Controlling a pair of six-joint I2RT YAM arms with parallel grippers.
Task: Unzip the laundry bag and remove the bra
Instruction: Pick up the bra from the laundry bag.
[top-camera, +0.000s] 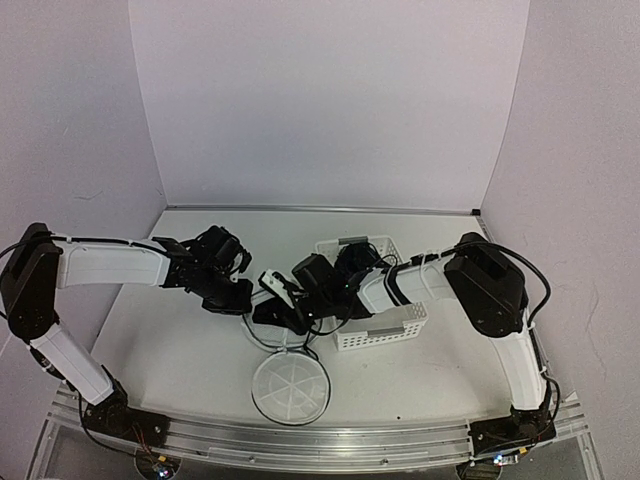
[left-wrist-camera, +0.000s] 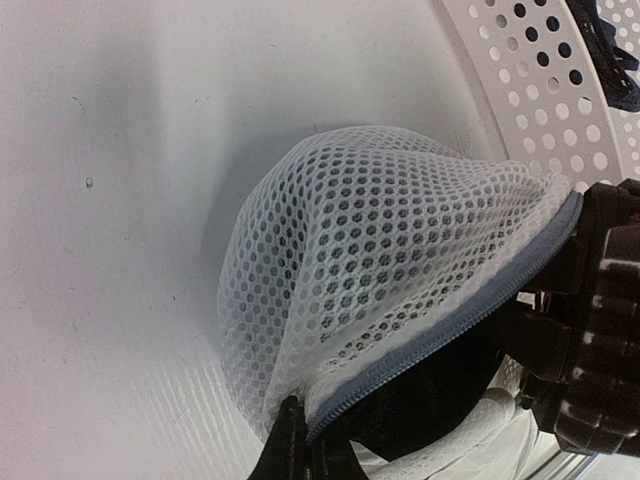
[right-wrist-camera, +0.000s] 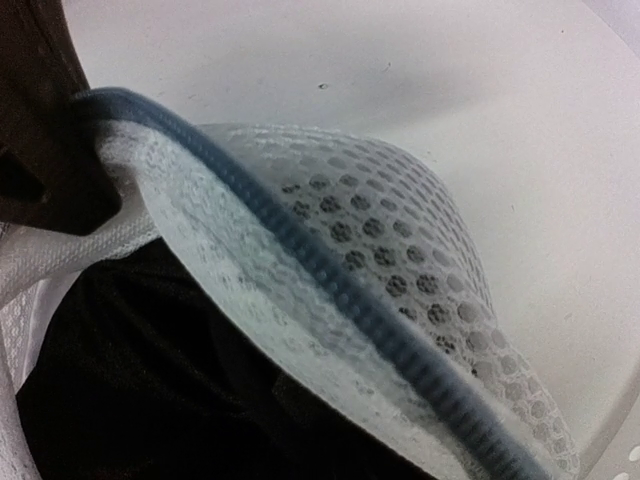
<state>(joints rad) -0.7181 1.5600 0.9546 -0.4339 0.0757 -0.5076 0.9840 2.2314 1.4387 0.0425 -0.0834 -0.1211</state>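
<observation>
Both arms meet in the middle of the overhead view over the laundry bag (left-wrist-camera: 380, 250). It sits on the table (top-camera: 180, 360) just left of the white basket (top-camera: 395, 325), with one round face lying flat toward the bottom centre. The left gripper (top-camera: 235, 297) has its jaws pinched tight on the mesh edge, low in its own camera's frame. The right gripper (top-camera: 283, 312) has its jaws closed on the bra inside the bag, at the right of the same frame. Between them the grey-blue zip (right-wrist-camera: 330, 280) runs as a raised diagonal lip, and the bra (right-wrist-camera: 150, 380) lies dark beneath it (inside, below the left grip). I'd say the opening's long axis follows that zip, and the right arm looks nearer the fabric.
</observation>
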